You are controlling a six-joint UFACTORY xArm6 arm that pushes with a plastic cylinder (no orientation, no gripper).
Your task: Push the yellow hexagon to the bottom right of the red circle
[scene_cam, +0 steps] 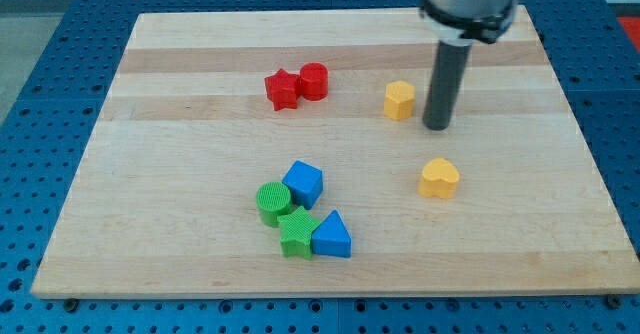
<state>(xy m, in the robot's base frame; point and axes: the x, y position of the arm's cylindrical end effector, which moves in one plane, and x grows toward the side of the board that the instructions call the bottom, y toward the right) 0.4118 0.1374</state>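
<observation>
- At lower left, a cluster: green circle (271,202), blue cube (303,183), green star (295,234), blue triangle (331,236).
- Red star (282,89) touching red circle (313,81).
- Yellow hexagon (399,100) — right of the red circle, apart.
- My tip (436,126) — just right of the hexagon; a bare rod, nothing gripped.
- Yellow heart (438,178) below.

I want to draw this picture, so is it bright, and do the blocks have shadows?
Camera view: bright, even light on the wooden board; sharp, no glare. Soft little shadows sit under the yellow hexagon and yellow heart. My tip stands just right of the hexagon.
</observation>
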